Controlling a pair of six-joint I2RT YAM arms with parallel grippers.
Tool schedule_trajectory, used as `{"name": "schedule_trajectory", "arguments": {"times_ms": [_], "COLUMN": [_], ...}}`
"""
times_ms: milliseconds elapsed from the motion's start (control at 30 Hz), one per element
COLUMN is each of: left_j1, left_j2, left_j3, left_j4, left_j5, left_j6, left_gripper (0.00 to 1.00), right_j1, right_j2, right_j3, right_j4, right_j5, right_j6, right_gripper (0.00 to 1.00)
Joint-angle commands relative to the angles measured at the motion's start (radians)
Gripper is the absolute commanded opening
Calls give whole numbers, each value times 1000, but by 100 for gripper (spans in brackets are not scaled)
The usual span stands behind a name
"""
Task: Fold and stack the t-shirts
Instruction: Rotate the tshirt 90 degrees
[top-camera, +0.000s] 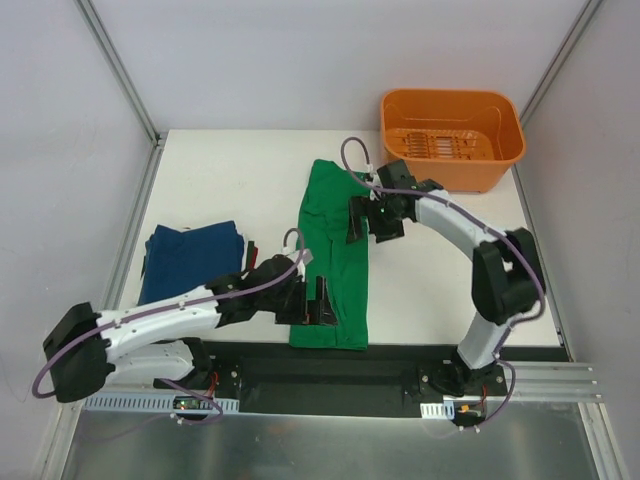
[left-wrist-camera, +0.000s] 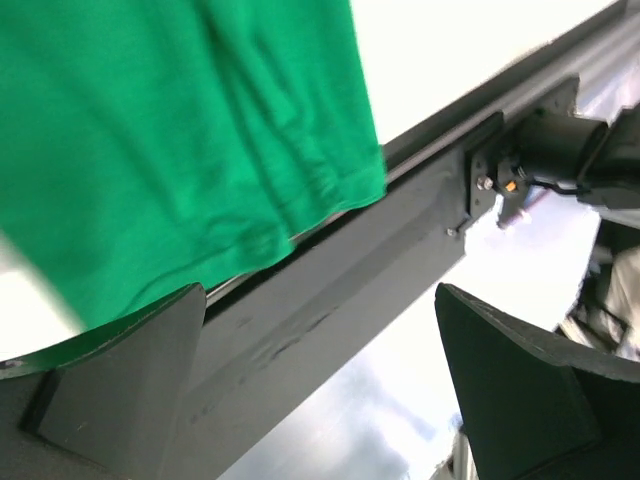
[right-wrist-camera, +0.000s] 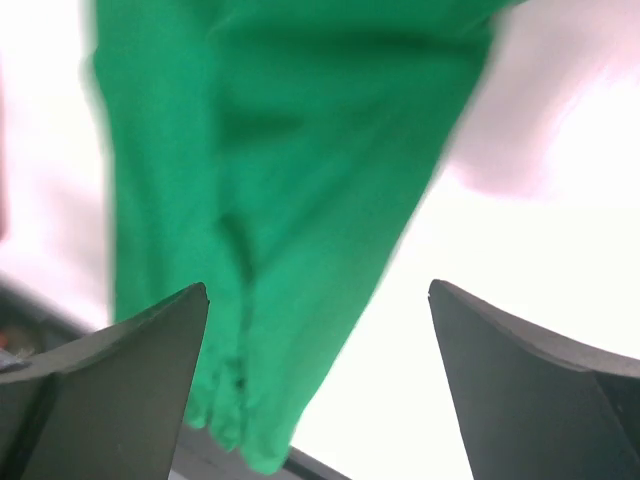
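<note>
The white table (top-camera: 430, 290) fills the middle of the top view. The green t-shirt (top-camera: 335, 270) lies on it as a long narrow strip from upper centre down to the near edge. Its sides look already folded in, so I judge the lengthwise fold done and the crosswise fold and stacking not yet done.

The orange basket (top-camera: 450, 97) sits at the upper right and looks empty. At centre left a navy t-shirt (top-camera: 190, 255) lies folded flat, well apart from the basket and just beside the green strip. It tops what I take for the stack. A darker edge shows at its right side, too small to name.

The green cloth is soft and bright. Shallow creases run along its length, and the hem puckers at the bottom, by the black rail.

My left gripper (top-camera: 314, 305) hangs over the strip's lower end, fingers spread wide with nothing between them. My right gripper (top-camera: 368, 222) hangs over the upper part, equally spread and empty.
</note>
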Motion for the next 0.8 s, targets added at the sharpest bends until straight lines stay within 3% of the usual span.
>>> {"name": "schedule_trajectory", "arguments": {"times_ms": [0,100,300,500,767], "left_j1": [1,30,231,250,270], "left_j2": [-162,-270,-362,-322,-271], "left_j3": [-44,-75,-132,-118,-132], "left_j4": [-274,-423,-434,-427,-428], "left_j5": [-214,-338,-321,-315,-304], "left_j6": [-9,-35,-14,2,-15], "left_gripper": [99,99,99,99,99], "right_j1": [62,115,232,378,447], "right_j2": [-286,-417,-537,-430,-321], "right_j3": [-252,-407,-593,-566,-529], "right_j4": [134,178,281,278,264], "right_j5": [-171,-118,-43,17,37], "right_j6": [121,176,265,288,319], "right_gripper": [97,97,97,97,97]}}
